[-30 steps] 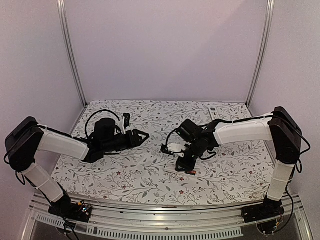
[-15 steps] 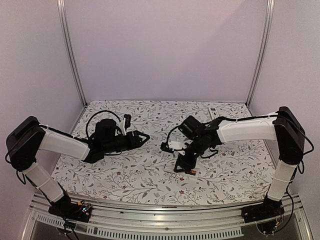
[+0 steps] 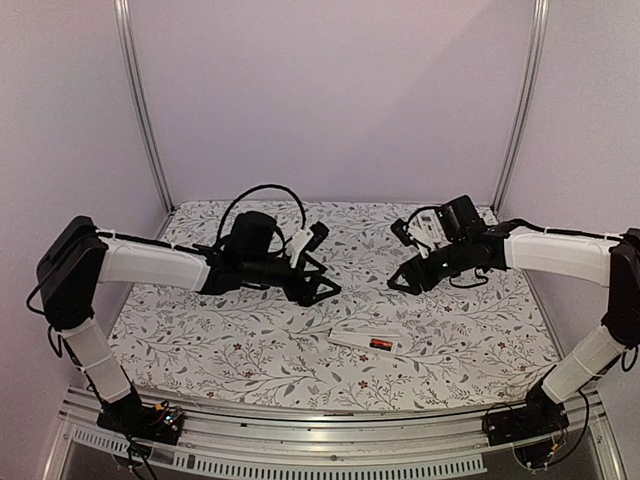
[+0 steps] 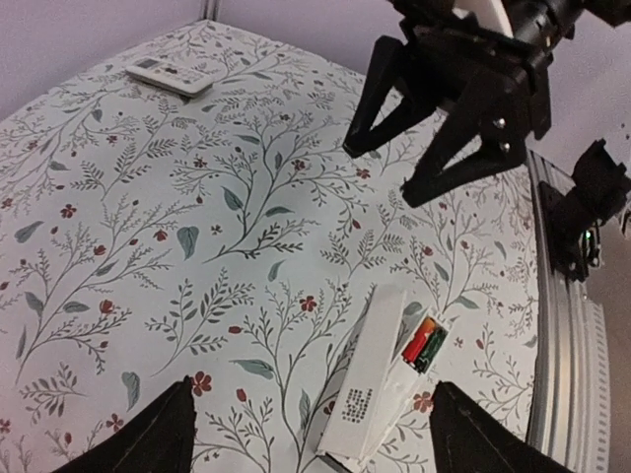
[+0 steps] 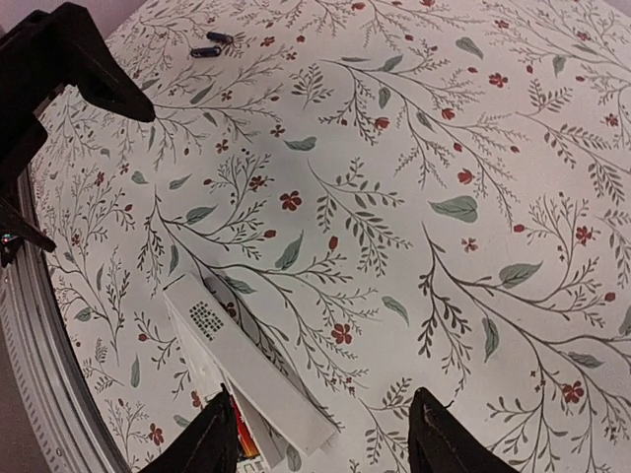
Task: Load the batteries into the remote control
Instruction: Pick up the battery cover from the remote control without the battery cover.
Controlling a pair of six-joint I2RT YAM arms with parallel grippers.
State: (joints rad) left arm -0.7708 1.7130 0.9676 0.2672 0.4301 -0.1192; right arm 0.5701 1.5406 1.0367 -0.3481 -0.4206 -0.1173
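Open jaws to either side of the remote control [image 3: 362, 339]
Left gripper [image 3: 325, 292] is spread wide and empty above the floral cloth [image 3: 200, 340]. Centre-front, the batteries [image 3: 381, 344] lie in the remote control's open compartment. Right gripper [image 3: 402, 277] is parted, empty and farther back.

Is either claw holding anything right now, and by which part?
Nothing is held. The left claw and the right claw both hang open, clear of the remote lying on the table.
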